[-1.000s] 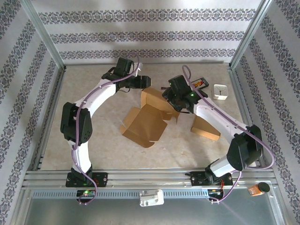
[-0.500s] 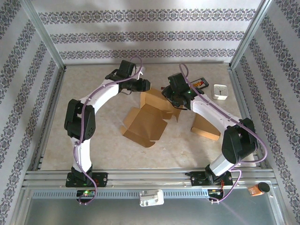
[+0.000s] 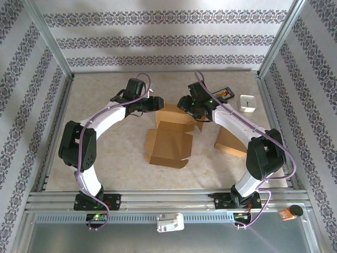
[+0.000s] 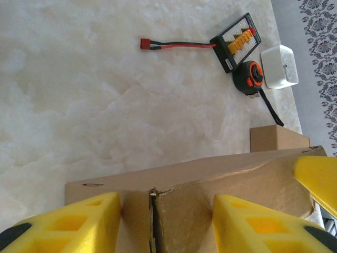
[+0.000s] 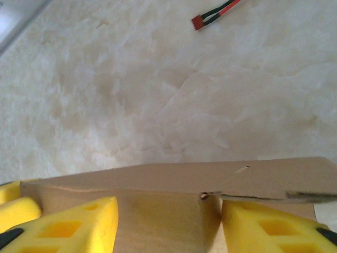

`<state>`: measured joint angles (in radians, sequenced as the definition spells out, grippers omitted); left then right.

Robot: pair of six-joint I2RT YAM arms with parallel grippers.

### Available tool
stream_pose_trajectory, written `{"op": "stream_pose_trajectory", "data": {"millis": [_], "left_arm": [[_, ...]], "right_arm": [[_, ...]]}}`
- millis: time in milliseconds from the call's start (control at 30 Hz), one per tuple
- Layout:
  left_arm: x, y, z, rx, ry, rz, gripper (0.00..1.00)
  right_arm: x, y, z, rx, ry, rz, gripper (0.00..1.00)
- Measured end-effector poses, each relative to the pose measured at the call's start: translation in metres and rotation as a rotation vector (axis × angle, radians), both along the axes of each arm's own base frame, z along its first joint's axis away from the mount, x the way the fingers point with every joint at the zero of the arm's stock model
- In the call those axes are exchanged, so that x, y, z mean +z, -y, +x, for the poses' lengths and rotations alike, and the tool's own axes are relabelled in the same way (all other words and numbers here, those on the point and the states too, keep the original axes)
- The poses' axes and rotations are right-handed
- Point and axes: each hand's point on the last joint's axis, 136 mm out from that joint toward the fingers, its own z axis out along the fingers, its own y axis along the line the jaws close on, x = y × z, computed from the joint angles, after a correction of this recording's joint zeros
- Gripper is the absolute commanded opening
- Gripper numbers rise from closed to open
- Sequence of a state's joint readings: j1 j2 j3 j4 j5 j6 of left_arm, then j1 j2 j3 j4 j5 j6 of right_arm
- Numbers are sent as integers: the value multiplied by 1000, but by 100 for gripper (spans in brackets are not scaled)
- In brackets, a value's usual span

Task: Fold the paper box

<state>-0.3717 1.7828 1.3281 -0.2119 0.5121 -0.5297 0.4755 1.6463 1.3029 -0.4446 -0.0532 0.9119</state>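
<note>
Since a second back the paper box (image 3: 169,138) has swung from a diagonal lie to sit square to the arms, and both hands have shifted only slightly, the left elbow pushed out wide. Box rests mid-worktop (image 3: 105,158): far end raised into a wall, near panels and flaps lying flat toward the bases. Left hand (image 3: 158,104) sits at the far left corner of that wall, right hand (image 3: 185,103) at the far right corner, near each other across it. Left wrist view: yellow fingers (image 4: 79,221) parted, standing either side of a torn corner seam with cardboard face between them. Right wrist view much the same, fingers (image 5: 79,224) spread across a corner notch. Both hands read as released, bracing the wall rather than pinching it. My guess is they flank the two corners to hold the wall upright and the blank square while side flaps wait their turn. Edges: the wall's top edge runs level and unbroken between the hands. Room: bare marble beyond the wall, then a red-tipped lead (image 4: 174,45), charger board (image 4: 235,41), tape measure (image 4: 247,77) and white case (image 4: 279,66) off to the far right. A second brown box (image 3: 230,142) lies beside the right forearm, which I judge crowds that side; the left and near sides look free.
</note>
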Motion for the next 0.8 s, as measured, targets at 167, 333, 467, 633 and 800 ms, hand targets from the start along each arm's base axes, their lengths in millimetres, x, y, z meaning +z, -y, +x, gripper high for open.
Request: {"op": "stream_pose_trajectory", "data": {"millis": [167,333,467,633,800], "left_arm": [[0,6,-1,4,-1,-14,49],[0,6,-1,18,3,-20,48],[0,6,-4,23,1,-20,48],[0,9,-13,11,-1,-17,48],[-2,10,-14,3,12,0,48]], "right_arm": [[0,-2,-2,33,2,-6,46],[-5,-1,-3,23,-9,0,41],[-5,-1,-4,3,-11,15,50],[-3,3,-12,-4,-8,11,53],[16,10,-22,8,34,13,57]]}}
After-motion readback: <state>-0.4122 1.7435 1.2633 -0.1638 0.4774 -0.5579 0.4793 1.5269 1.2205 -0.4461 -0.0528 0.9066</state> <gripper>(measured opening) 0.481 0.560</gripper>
